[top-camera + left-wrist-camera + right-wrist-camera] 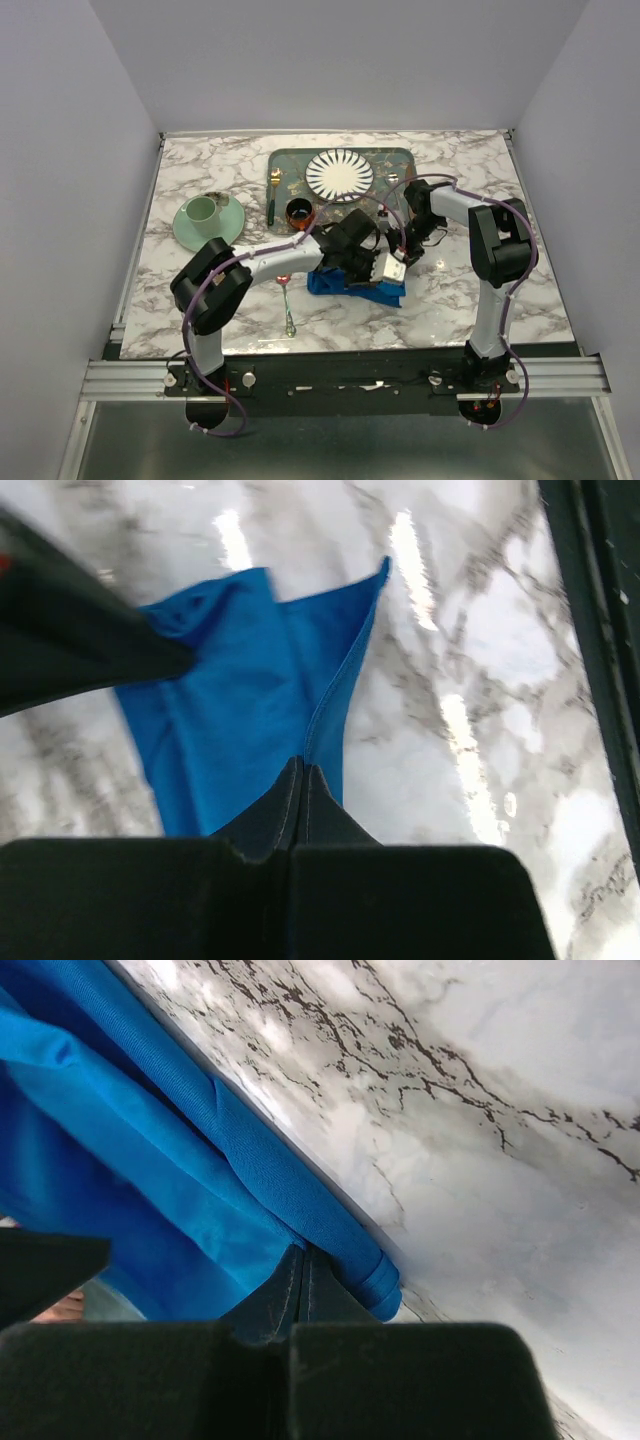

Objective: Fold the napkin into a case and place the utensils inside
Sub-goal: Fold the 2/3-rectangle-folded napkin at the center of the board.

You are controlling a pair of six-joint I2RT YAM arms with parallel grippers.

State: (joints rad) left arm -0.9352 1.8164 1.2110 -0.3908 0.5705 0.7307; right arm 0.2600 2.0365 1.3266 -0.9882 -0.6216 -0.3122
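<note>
Pale grey walls point(330, 60) box in a white marble bench point(480, 300) veined with grey. Near its front middle lies the bright blue cloth napkin point(385, 296), partly folded; the left fingers point(300, 792) are pinched shut on its hem, the right fingers point(300, 1272) clamped shut on its folded edge.

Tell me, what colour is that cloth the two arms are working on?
Plain bright blue, no pattern. The napkin shows best in the left wrist view.

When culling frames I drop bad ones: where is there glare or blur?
Left wrist: glare streaks on the table, napkin slightly smeared. Right wrist: napkin weave sharp. Top: even light, no harsh shadows.
</note>
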